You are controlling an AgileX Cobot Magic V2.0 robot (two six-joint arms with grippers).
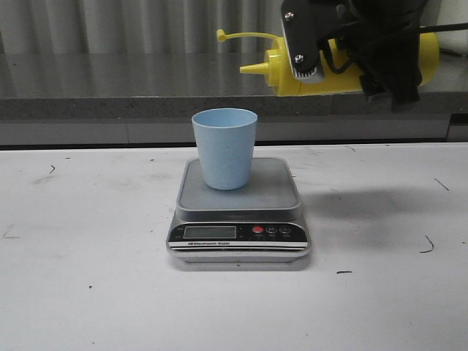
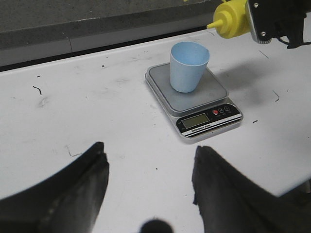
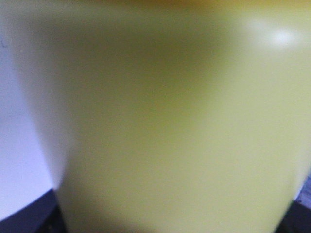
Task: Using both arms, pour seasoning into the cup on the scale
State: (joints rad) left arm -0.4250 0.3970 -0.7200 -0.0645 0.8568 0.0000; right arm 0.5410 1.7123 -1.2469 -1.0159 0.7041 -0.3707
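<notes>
Yellow seasoning bottle (image 1: 344, 69) lying horizontal, right gripper (image 1: 351, 62) clamping it, hiding its middle; left gripper (image 2: 148, 189) fingers spread.

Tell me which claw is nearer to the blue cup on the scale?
The right. The right claw holds the yellow bottle tipped sideways just above and right of the cup. The left claw hangs open over bare table, well away from the scale.

Seasoning bottle (image 1: 344, 69): glossy yellow plastic. Cup (image 1: 224, 148): matt speckled plastic. Scale (image 1: 238, 212): brushed metal platform.
</notes>
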